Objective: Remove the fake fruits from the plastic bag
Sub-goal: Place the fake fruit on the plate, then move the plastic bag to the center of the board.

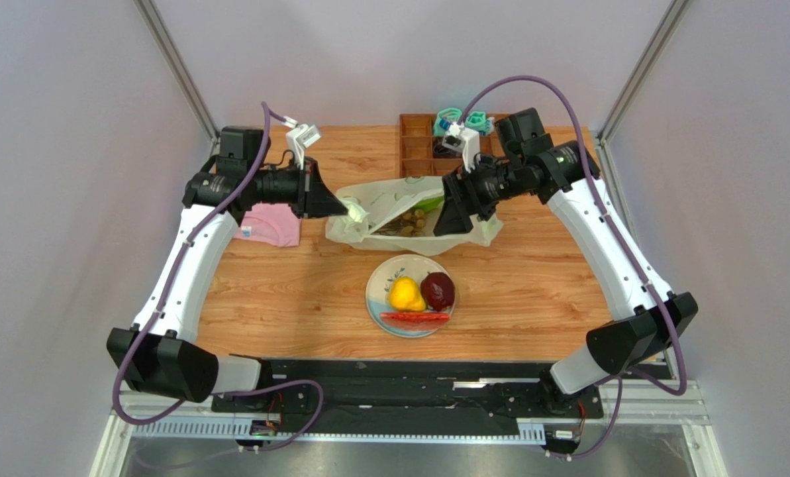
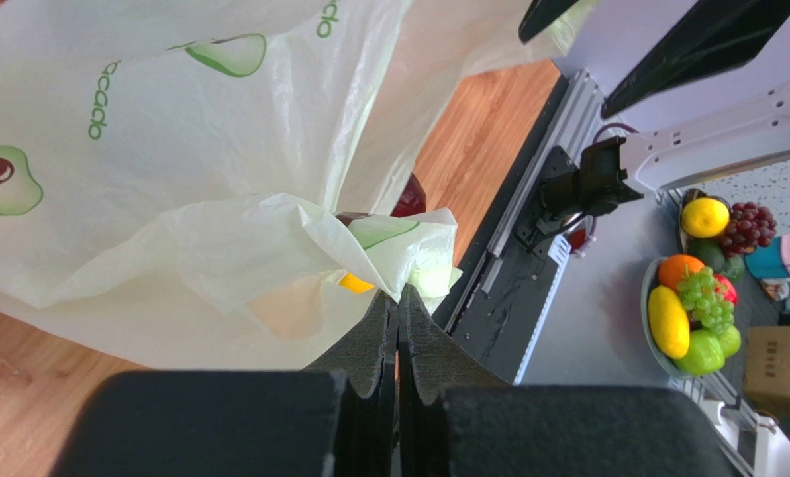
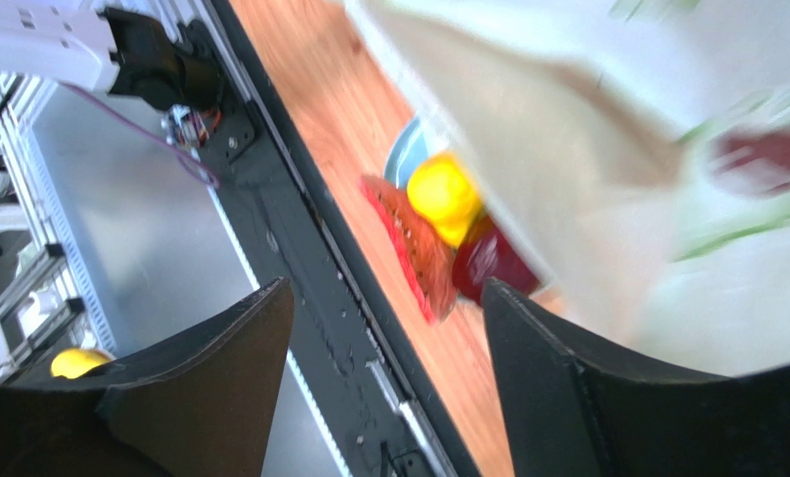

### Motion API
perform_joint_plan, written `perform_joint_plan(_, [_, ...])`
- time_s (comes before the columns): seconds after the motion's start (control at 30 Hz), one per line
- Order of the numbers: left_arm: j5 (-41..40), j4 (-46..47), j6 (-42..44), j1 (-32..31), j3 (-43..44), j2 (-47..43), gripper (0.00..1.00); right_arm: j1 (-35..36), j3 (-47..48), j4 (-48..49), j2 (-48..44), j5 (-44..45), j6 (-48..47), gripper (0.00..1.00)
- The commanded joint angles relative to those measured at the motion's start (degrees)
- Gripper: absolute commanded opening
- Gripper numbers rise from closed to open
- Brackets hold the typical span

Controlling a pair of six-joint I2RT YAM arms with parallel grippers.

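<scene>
The pale yellow-green plastic bag (image 1: 409,204) lies behind the plate (image 1: 381,298), its mouth held up. My left gripper (image 1: 354,209) is shut on the bag's left edge; the left wrist view shows a fold of the bag (image 2: 170,149) pinched at the tips of that gripper (image 2: 401,293). My right gripper (image 1: 443,221) is at the bag's right side, open and empty (image 3: 387,288). On the plate rest a yellow pear (image 1: 404,293), a dark red round fruit (image 1: 437,290) and a red slice (image 1: 416,318). Small dark and green pieces (image 1: 419,214) show inside the bag.
A pink folded cloth (image 1: 272,225) lies left of the bag. A brown wooden tray (image 1: 419,144) with teal items stands at the back. The black base rail (image 1: 409,383) runs along the table's near edge. A bowl of fruit (image 2: 697,308) sits off the table.
</scene>
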Motion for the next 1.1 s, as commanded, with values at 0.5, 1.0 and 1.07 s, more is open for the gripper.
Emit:
perform_joint_plan(0.5, [-1.81,-5.53,7.86,0.27,-9.85,-13.78,0.00,14.47,-15.01,29.97,8.95,44.82,-11.72,0.24])
perform_joint_plan(1.0, [-3.56,-5.53,8.74,-7.72,32.04,14.60,0.00,-14.87,-10.44,34.20,2.29,58.22,-12.34,0.13])
perform_joint_plan(1.07, [-3.30,-5.80,9.09,-8.96,36.26,17.41,0.00,-16.90,-14.02,33.50,-3.51,57.87,-11.89,0.11])
